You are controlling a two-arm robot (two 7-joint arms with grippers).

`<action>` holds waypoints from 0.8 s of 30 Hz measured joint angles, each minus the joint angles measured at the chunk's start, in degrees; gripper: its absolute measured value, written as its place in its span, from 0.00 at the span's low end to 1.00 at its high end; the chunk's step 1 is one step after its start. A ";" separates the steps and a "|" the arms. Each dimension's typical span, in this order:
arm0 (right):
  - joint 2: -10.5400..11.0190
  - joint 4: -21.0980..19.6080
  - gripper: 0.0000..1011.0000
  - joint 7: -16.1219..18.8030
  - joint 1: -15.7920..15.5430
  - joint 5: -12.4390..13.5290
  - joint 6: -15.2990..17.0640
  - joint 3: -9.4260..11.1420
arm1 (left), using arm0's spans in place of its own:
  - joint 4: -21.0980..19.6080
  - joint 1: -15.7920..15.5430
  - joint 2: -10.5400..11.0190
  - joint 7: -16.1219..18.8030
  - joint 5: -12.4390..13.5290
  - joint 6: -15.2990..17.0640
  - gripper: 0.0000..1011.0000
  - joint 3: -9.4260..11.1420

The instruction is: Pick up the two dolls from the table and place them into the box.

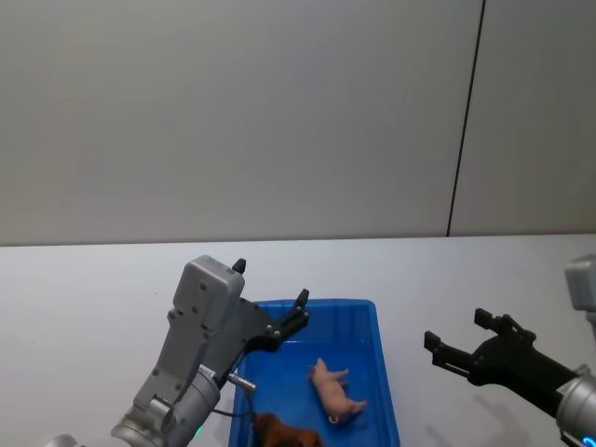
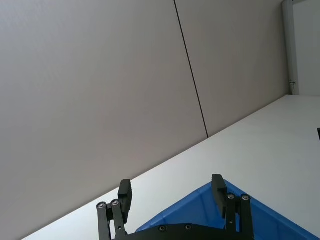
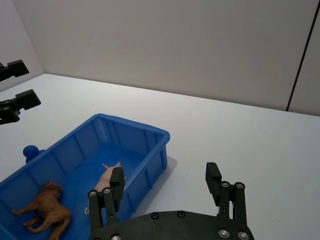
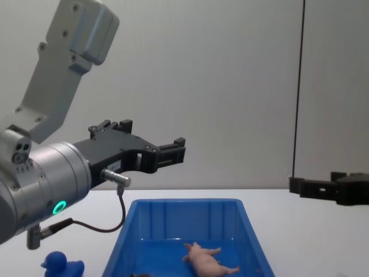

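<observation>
The pale pink pig (image 1: pixel 335 391) lies on its side on the floor of the blue box (image 1: pixel 371 312). The reddish-brown lion (image 1: pixel 287 433) lies near the box's front end. Both dolls also show in the right wrist view, the pig (image 3: pixel 106 178) and the lion (image 3: pixel 48 208) inside the box (image 3: pixel 145 131). My left gripper (image 1: pixel 270 285) hovers open above the box's far left corner with nothing in it. My right gripper (image 1: pixel 458 331) is open and empty, raised over the table (image 1: pixel 93 298) to the right of the box. In the chest view the left gripper (image 4: pixel 153 135) hangs well above the rim.
A small blue toy duck (image 4: pixel 60 265) sits on the table just left of the box; the right wrist view also catches the duck (image 3: pixel 31 151). A grey wall with a dark vertical seam (image 1: pixel 466 121) stands behind the table.
</observation>
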 joint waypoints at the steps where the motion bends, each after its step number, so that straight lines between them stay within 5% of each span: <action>1: 0.26 -0.12 0.99 -0.14 -0.24 0.10 -0.14 0.15 | -0.02 0.03 0.04 0.00 0.05 0.05 0.99 -0.02; 13: 1.34 -0.68 0.99 -0.71 -1.29 0.47 -0.64 0.75 | -2.09 1.97 2.62 1.98 0.50 1.92 0.99 -1.40; 24: 1.73 -0.85 0.99 -0.88 -1.67 0.62 -0.81 0.97 | -3.80 5.25 6.69 3.47 -1.90 3.58 0.99 -3.46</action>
